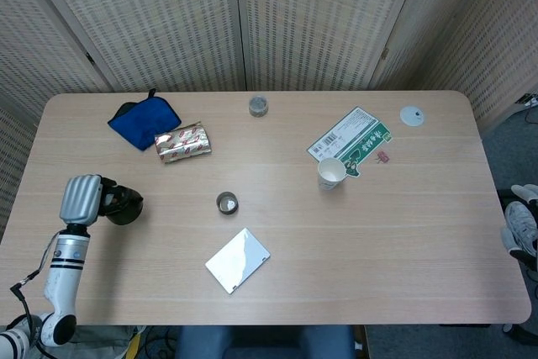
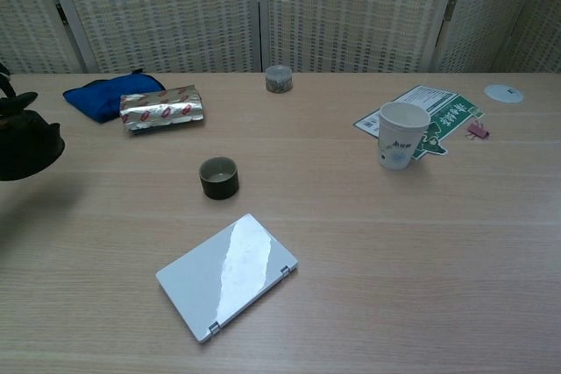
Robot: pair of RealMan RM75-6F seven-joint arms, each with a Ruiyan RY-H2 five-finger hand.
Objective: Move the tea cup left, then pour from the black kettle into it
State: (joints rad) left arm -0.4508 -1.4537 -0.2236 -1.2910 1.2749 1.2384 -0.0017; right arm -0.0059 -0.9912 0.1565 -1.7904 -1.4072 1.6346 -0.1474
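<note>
The small round black kettle is held lifted off the light wooden table by the silver-backed left hand, whose fingers are closed around the kettle's handle at the table's left edge; in the chest view the kettle is seen hanging clear of the tabletop, a shadow lying beneath it. The small dark round tea cup is placed upright well to the right of the kettle, near the table's middle. Just below and to the right of the tea cup, a flat silver rectangular case is laid. Above and to the left of the tea cup, a shiny foil packet with red markings is laid against a folded blue cloth. A small round tin is set further back from the tea cup. Well to the tea cup's right, a white paper cup is stood touching a green-and-white printed card. Of the right hand only a pale part can be seen beyond the table's right edge, and its state cannot be told.
</note>
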